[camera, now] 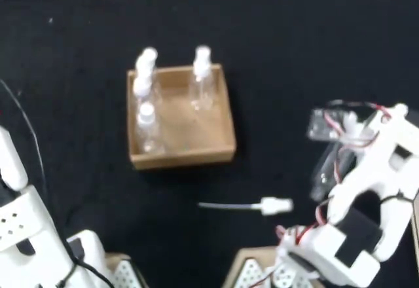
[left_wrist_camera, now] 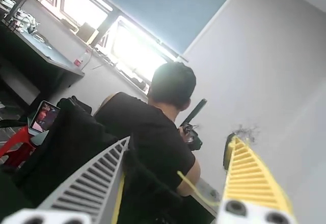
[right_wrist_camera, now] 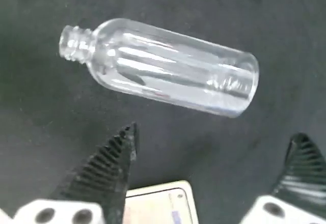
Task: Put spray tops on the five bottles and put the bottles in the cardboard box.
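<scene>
The big black table [camera: 78, 52] lies under everything. The right arm [camera: 366, 203] is the biggest thing on it, white and bent, at about 4 o'clock from the middle of the table. Its jaws are spread wide and hold nothing. They hang over a bottle with dark table showing between them. The left arm [camera: 26, 235] is down at 8 o'clock, at the edge of the high view. Its jaws are wide apart too, one side white and one side yellow, and they hold nothing. They point up at a pale wall [left_wrist_camera: 275, 56], away from the table. The cardboard box [camera: 216, 150] sits near the middle of the table, a bit toward 10 o'clock. Four bottles stand up in it, each with a white spray top on. Three are in a row along the box's 9 o'clock side [camera: 146, 65] [camera: 141, 90] [camera: 148, 127], and one [camera: 201, 78] is near its 1 o'clock corner. The fifth bottle [right_wrist_camera: 168, 68] is clear and lies on its side on the table at 4 o'clock from the box. Its neck is bare, with no top on it. The last spray top [camera: 275, 205] lies flat on the table at 5 o'clock from the box, apart from the bottle. Its thin tube points to 9 o'clock.
</scene>
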